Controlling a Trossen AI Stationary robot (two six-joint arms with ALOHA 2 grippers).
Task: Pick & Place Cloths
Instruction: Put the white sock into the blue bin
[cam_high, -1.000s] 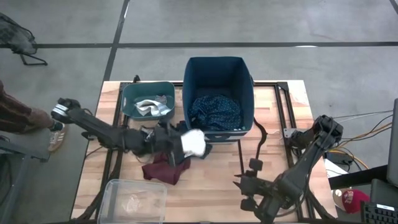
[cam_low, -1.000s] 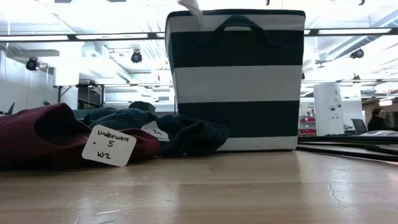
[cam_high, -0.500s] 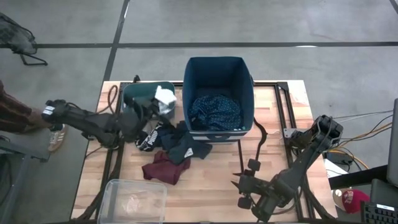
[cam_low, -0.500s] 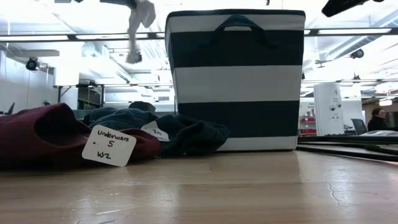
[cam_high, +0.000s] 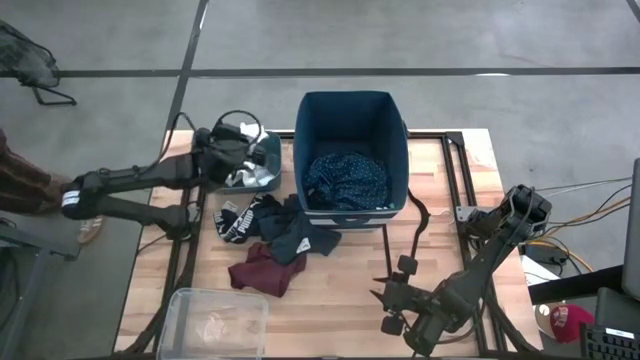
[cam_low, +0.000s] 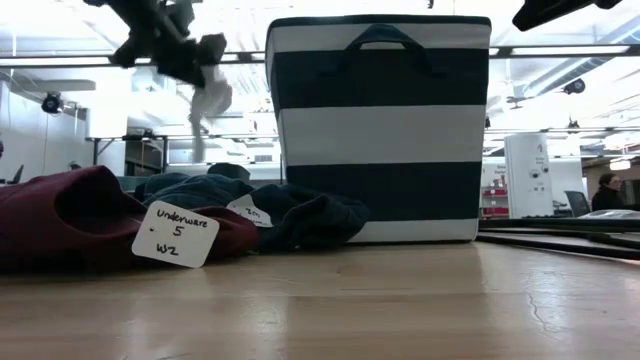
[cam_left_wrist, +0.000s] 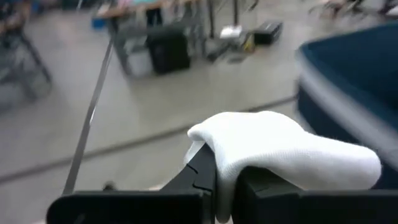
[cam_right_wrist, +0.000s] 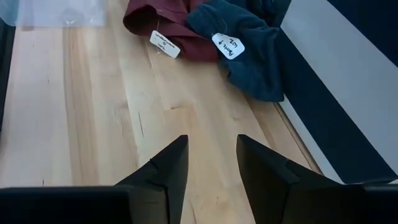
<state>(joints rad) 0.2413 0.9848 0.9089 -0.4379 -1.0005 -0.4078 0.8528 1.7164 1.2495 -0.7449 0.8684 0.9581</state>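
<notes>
My left gripper (cam_high: 236, 148) is shut on a white cloth (cam_left_wrist: 280, 149) and stands above the teal bin (cam_high: 268, 170) at the far left. In the low view the cloth (cam_low: 209, 100) hangs below the gripper (cam_low: 165, 40). A black cloth with a white logo (cam_high: 234, 222), a dark navy cloth (cam_high: 292, 230) and a maroon cloth (cam_high: 264, 271) lie in a heap on the table in front of the navy bin (cam_high: 400, 150). A navy patterned cloth (cam_high: 346, 180) lies inside that bin. My right gripper (cam_right_wrist: 211, 163) is open and empty over the near right of the table (cam_high: 384, 310). My left gripper pinches the white cloth between its two fingers (cam_left_wrist: 205, 171). A bunched fold of the cloth (cam_left_wrist: 227, 165) sits in the gap, and the rest bulges out past the fingertips. The cloth is lifted clear and hangs slack under the gripper in the low view.
A pale cloth (cam_high: 246, 176) lies in the teal bin. A clear plastic bin (cam_high: 214, 320) stands at the near left corner. Paper tags (cam_right_wrist: 227, 46) (cam_right_wrist: 165, 43) lie on the navy and maroon cloths. Bare wood (cam_right_wrist: 93, 106) lies before my right gripper. A person's shoe (cam_high: 90, 222) shows left of the table.
My left gripper has carried the white cloth from in front of the navy bin toward the table's far left, up over the teal bin. The cloth stays in its hold and swings below it. The heap of cloths on the table has stayed put.
</notes>
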